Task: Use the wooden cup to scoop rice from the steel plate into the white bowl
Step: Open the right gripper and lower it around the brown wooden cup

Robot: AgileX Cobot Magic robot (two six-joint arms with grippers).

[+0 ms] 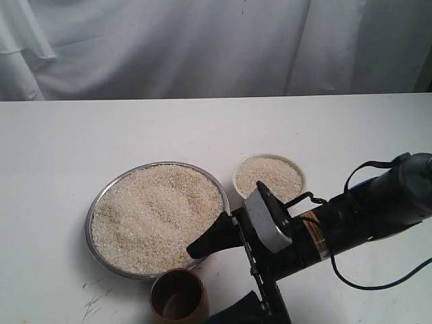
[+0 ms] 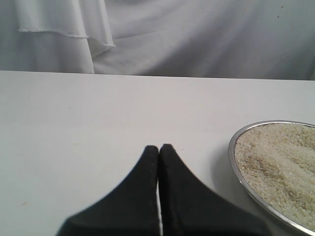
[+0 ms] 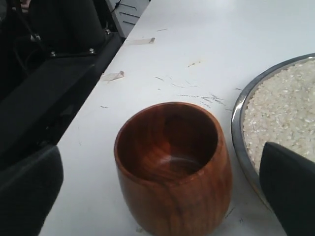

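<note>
Wooden cup (image 3: 172, 167) upright, empty, beside the steel plate (image 3: 240, 123), untouched by right fingers (image 3: 290, 184) (spread wide); left fingers (image 2: 140, 196) clenched.

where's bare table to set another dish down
Free: the wide strip of table between the curtain and the dishes, and the left side beside the steel plate. Crowded: front right, where the white bowl, wooden cup and right arm cluster.

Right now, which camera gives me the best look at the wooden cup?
The right wrist view: the wooden cup sits close, upright, whole rim and empty inside visible. The exterior view shows it small, cut off by the frame's bottom edge beside the steel plate. The left wrist view misses it.
</note>
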